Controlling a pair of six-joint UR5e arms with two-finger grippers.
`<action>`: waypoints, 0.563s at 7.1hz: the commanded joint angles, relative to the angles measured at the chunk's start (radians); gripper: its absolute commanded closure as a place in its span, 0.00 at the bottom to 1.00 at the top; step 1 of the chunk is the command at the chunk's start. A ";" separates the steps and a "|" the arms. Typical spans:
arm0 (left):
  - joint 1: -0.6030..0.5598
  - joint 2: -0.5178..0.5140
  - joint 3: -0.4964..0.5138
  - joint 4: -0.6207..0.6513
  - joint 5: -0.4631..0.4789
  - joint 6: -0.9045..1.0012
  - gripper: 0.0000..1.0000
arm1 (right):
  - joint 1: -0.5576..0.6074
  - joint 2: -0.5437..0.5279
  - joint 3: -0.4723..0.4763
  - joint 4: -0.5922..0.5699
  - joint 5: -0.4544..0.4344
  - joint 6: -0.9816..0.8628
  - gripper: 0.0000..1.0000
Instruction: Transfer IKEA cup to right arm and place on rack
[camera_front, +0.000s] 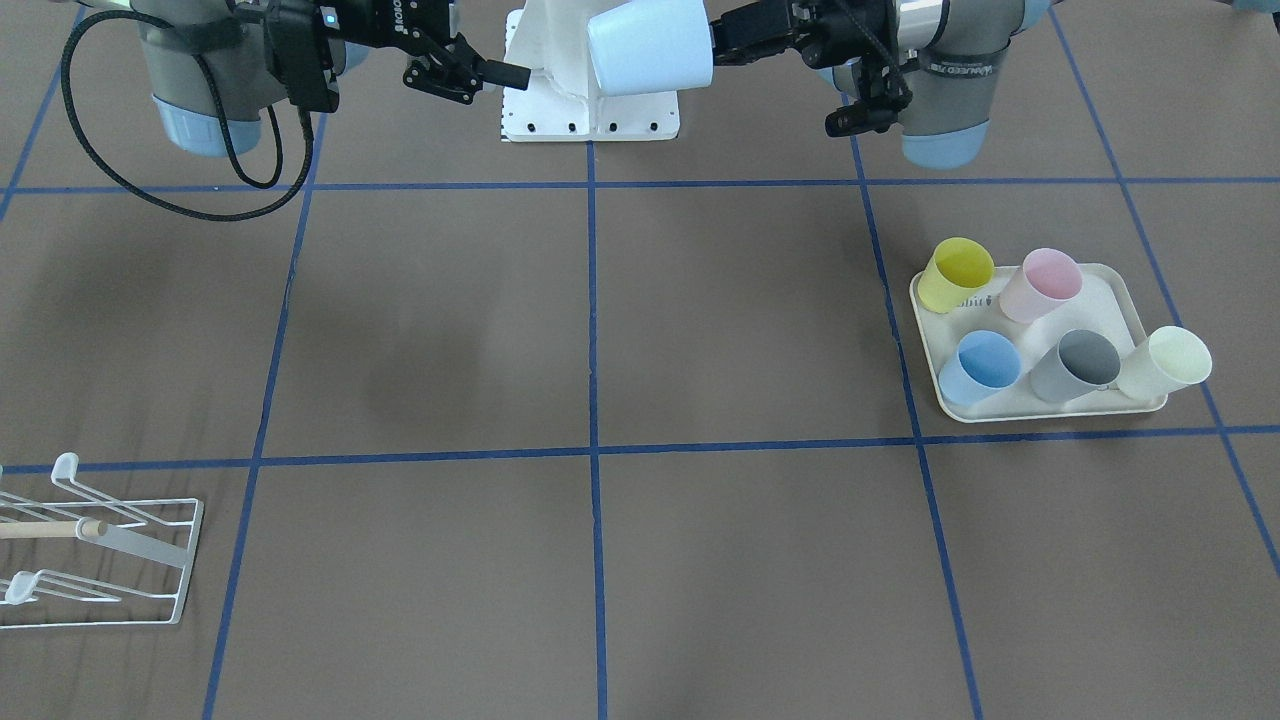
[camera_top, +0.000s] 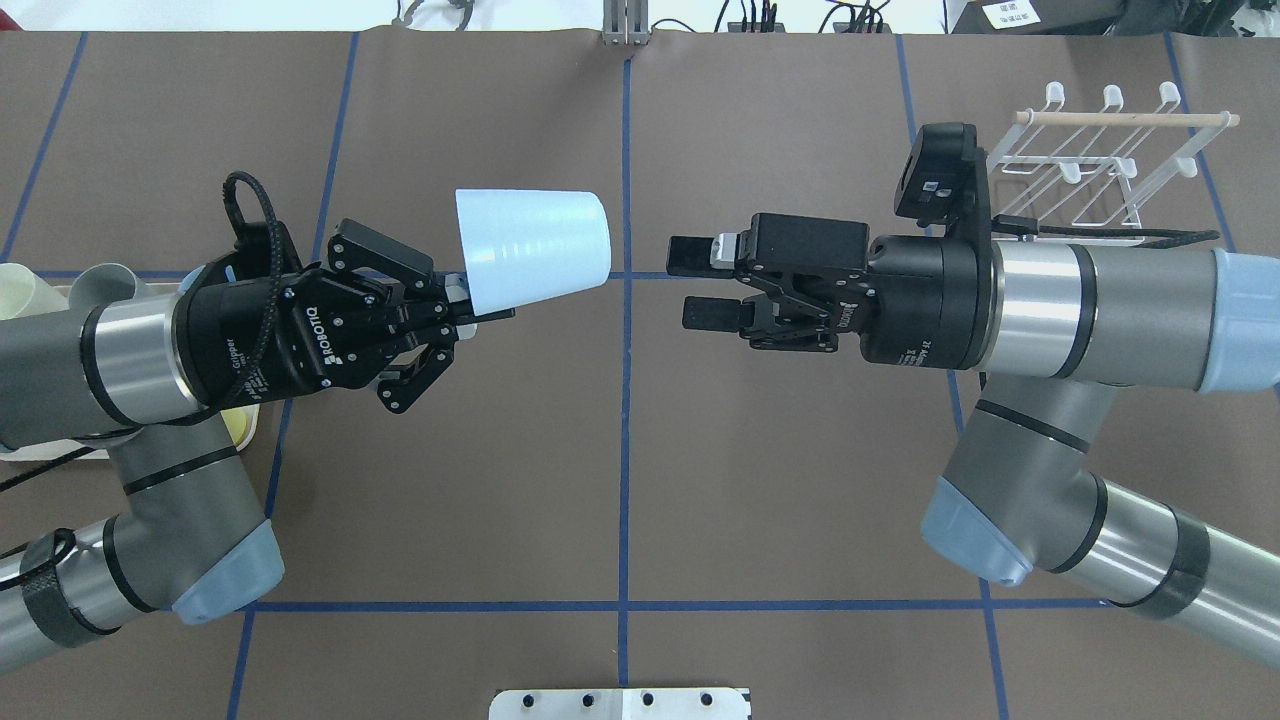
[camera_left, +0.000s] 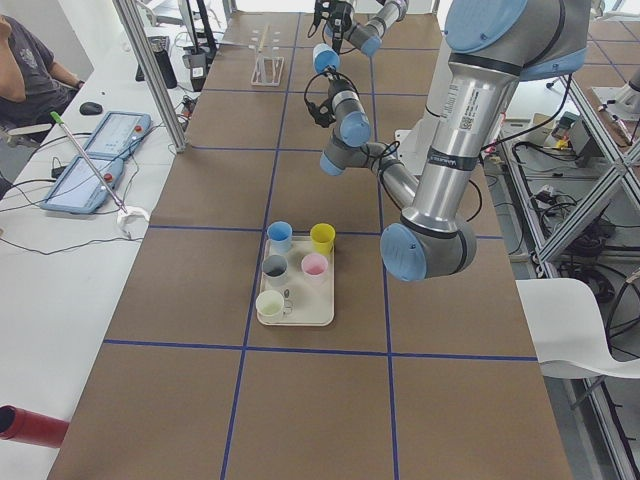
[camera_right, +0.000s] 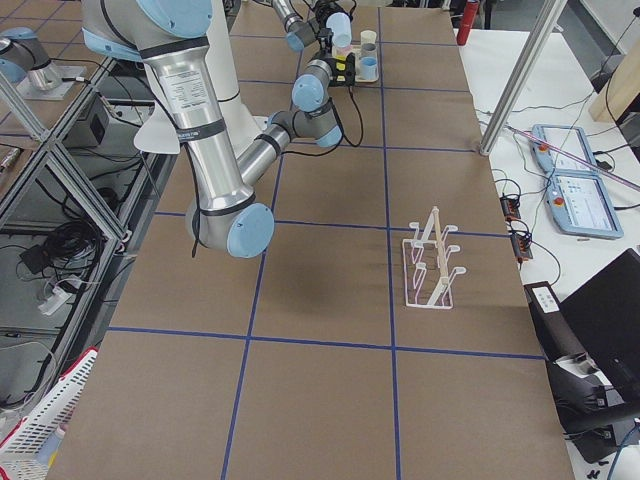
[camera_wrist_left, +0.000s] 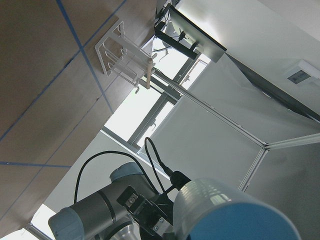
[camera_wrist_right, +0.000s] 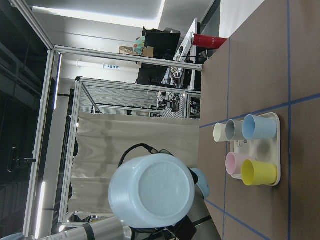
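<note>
left gripper (camera_top: 462, 303): one, pinched on the rim of IKEA cup (camera_top: 535, 248), the one pale blue cup held in air
right gripper (camera_top: 697, 284): one, jaws wide, holding nothing, facing the cup's base, apart from it
rack (camera_top: 1090, 170): one, beyond right gripper
tray (camera_front: 1040, 412): one, behind left gripper
tray cups: five; yellow cup (camera_front: 955, 275), pink cup (camera_front: 1040, 285), blue cup (camera_front: 980, 367), grey cup (camera_front: 1075, 365), cream cup (camera_front: 1165, 362)

The cup (camera_top: 530, 245) in my left end effector (camera_top: 470, 305) looks like smooth, faintly glossy plastic. Beneath it, the surface (camera_top: 620, 450) is a matt brown table top. Behind the right end effector (camera_top: 697, 284), I see the rack (camera_top: 1090, 170) is white coated wire with a bare wooden dowel (camera_top: 1120, 118).
</note>
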 joint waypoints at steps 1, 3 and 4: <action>0.016 -0.007 0.027 -0.049 0.001 0.002 1.00 | 0.000 0.008 -0.003 0.002 -0.001 -0.001 0.02; 0.083 -0.016 0.032 -0.075 0.089 -0.001 1.00 | 0.000 0.025 -0.013 0.000 -0.024 0.000 0.02; 0.138 -0.036 0.034 -0.092 0.123 0.001 1.00 | 0.000 0.031 -0.013 0.000 -0.025 0.000 0.02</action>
